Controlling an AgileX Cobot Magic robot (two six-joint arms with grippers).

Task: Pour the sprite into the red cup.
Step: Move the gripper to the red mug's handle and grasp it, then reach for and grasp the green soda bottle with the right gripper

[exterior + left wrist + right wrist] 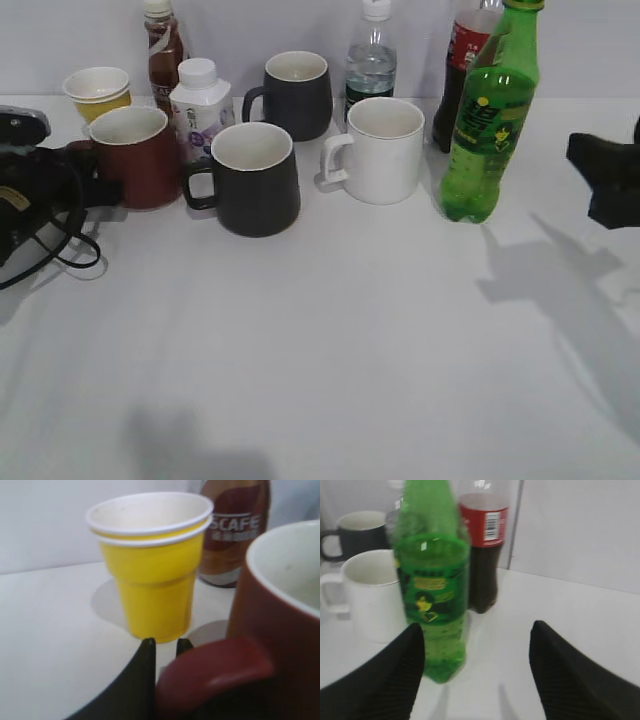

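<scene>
While little writing is sharp enough to read, the brown bottle far behind the red cup shows the letters "SCAFE" on its label, the cola bottle wears a red label with a barcode, and the sprite carries a green label with a yellow mark whose text is too blurred to make out. At the far left of the counter the red cup stands just near of a yellow paper cup, and the left fingers are pinched on its handle, one dark tip on each side of the loop. At the far right the sprite stands upright beside a white mug. The right fingers are spread wide, and the sprite stands beyond them, close to the left tip, apart from both.
</scene>
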